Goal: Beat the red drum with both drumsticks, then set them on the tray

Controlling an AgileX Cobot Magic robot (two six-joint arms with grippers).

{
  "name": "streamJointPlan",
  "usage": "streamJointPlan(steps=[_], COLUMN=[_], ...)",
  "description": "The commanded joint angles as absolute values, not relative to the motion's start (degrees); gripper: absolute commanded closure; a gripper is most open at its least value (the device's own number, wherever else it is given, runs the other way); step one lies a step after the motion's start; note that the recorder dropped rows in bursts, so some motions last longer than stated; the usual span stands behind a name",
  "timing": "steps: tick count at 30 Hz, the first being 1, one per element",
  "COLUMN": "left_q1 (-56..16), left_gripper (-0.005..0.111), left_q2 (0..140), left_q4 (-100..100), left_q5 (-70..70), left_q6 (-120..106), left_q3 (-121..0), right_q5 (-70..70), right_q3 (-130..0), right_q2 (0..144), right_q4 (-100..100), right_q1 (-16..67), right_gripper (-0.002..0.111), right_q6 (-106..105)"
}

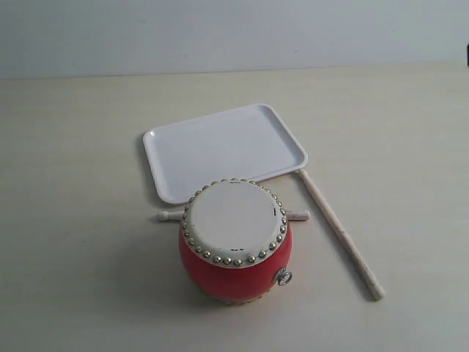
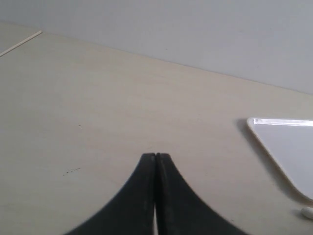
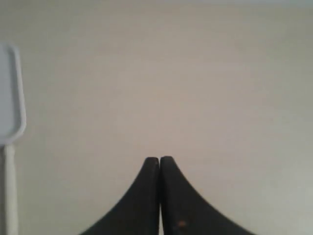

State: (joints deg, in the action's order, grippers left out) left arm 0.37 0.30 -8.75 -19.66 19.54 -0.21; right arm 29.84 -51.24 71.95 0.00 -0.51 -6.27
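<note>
Drum stands upright on table. Its white head faces up, ringed with gold studs, and a small metal ring hangs on the red side nearest the exterior camera.

Tray lies flat just behind drum. In the exterior view drum's top edge overlaps tray's near rim, so I cannot tell whether the two touch.

Crosswise stick lies on table behind drum, between drum and tray. Only its two ends show, one poking out at each side of drum.

Slanted stick lies on table to the right of drum in the exterior view. It runs from tray's corner out toward the front and is well apart from drum's body. I cannot tell whether its far end touches tray.

My left claw has its fingers pressed together, pinching nothing, over bare table. The left wrist view also catches one corner of tray and a rounded stick tip just beside it.

My right claw is also pressed together and holds nothing, over bare table. The right wrist view shows a tray corner with a stick end right beside it. Drum shows in neither wrist view.
</note>
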Motion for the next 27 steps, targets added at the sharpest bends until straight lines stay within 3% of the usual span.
streamJointPlan(steps=[1,7,17,27], left_q1=[0.1,0.1,0.1,0.1], left_gripper=[0.107,0.107,0.107,0.107], left_q2=[0.0,0.0,0.0,0.0], left_q4=[-9.2,-9.2,-9.3,-9.4], left_q5=[-19.4,-19.4,-19.4,-19.4], left_q6=[19.8,19.8,19.8,19.8], left_q3=[0.0,0.0,0.0,0.0], right_q5=[46.4,61.2,67.0,63.5], right_q3=[-58.0,-64.9,-72.8,-73.1], right_q2=[79.6,88.1,99.4,103.4], right_q4=[14.4,33.8,15.3,11.3], right_q1=[-0.6,1.0,18.8,25.4], right_gripper=[0.108,0.108,0.108,0.082], right_q6=[-30.2,-59.9,-64.9,-64.9])
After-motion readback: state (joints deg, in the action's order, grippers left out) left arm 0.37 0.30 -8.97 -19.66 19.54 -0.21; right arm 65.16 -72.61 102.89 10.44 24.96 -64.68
